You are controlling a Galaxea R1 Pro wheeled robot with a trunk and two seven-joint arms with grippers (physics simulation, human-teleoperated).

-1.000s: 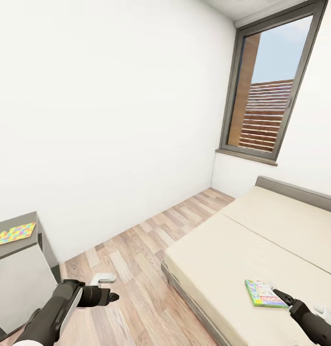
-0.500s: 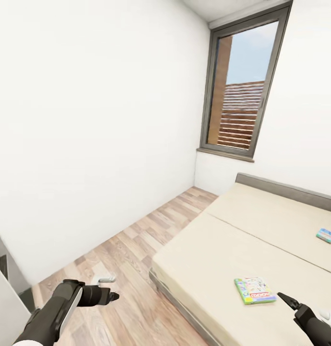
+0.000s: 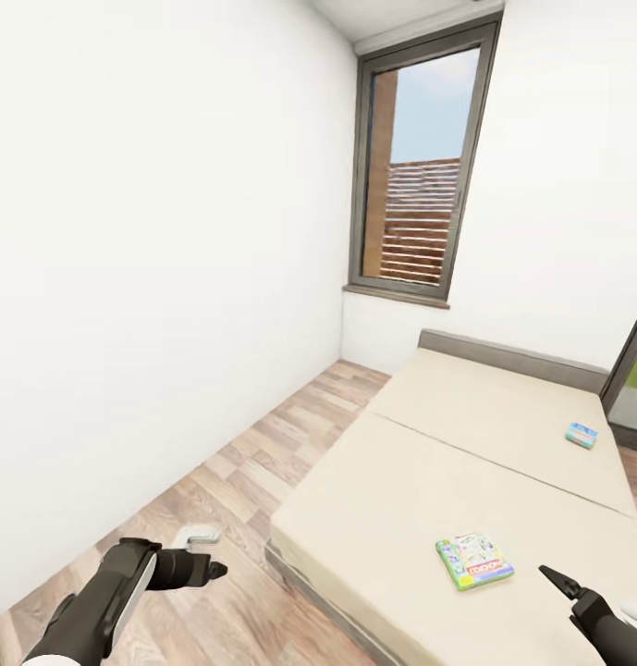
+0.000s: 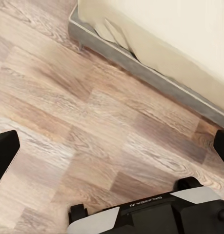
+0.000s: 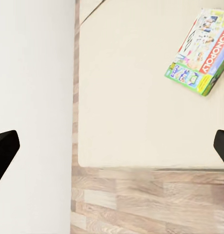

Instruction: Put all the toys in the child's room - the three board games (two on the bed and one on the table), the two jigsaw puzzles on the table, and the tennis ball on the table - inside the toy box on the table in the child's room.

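Head view: the large low bed with a plain cream-beige mattress (image 3: 466, 462) runs from the centre out toward 4 o'clock, its grey headboard against the far white wall under the tall dark-framed window (image 3: 420, 166). A flat green-edged board game box with a printed Monopoly cover (image 3: 473, 561) lies near the bed's close end at about 5 o'clock, well in from the mattress edge. A smaller blue flat game box (image 3: 581, 435) lies far up the bed toward 3 o'clock, close to the far side edge. Between the bed's long edge and the white wall at 9 o'clock, a strip of bare wood-plank floor (image 3: 263, 462) runs to the window corner. The left gripper (image 3: 212, 571) hangs over the floor at 7 o'clock; how far it is spread cannot be told here. The right gripper (image 3: 557, 585) points over the mattress at 5 o'clock, just beside the Monopoly box, apart from it.

Left wrist view: fingertips stand wide apart with nothing between them, above floor planks; the bed's grey base edge crosses diagonally.

Right wrist view: fingertips are spread wide and hold nothing; the mattress corner and the Monopoly box (image 5: 199, 51) lie below.
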